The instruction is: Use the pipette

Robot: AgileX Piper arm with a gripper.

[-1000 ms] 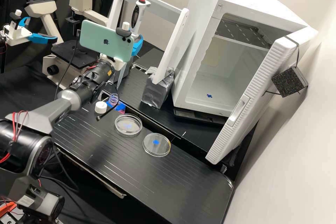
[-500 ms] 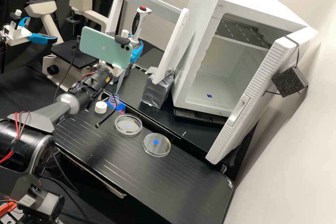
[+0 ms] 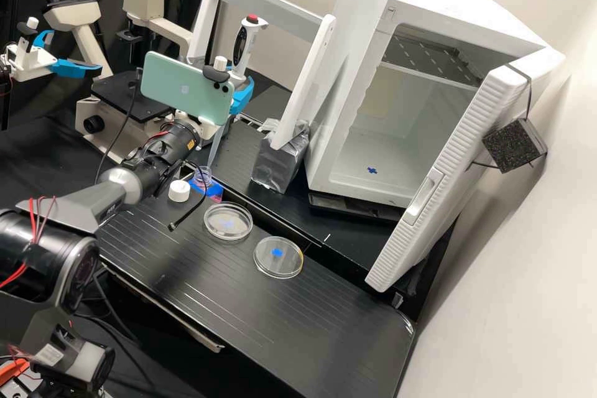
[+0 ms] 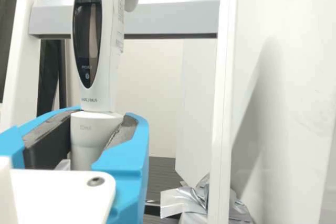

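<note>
In the high view my gripper (image 3: 244, 96), partly hidden by the green phone on the wrist, holds the upright, slightly tilted pipette (image 3: 244, 50) with its red button on top. The pipette's narrow tip ends at the mouth of the small clear bottle (image 3: 202, 178); whether it is inside, I cannot tell. In the wrist view my gripper (image 4: 103, 124) is shut on the white lower body of the pipette (image 4: 107, 56), below its dark display. A white cap (image 3: 179, 191) lies beside the bottle. Two clear dishes (image 3: 228, 221) (image 3: 278, 257) with blue marks stand on the bench.
Behind the pipette stands a white rack (image 3: 267, 6), its near leg in a silver-wrapped block (image 3: 280, 161). An open white incubator (image 3: 367, 137) is at the right; a microscope (image 3: 127, 96) stands at the left. A loose black cable (image 3: 193, 211) hangs near the cap and dish.
My gripper and the pipette have come down, bringing the tip closer to the bottle's mouth. The hanging cable has swung a little.
</note>
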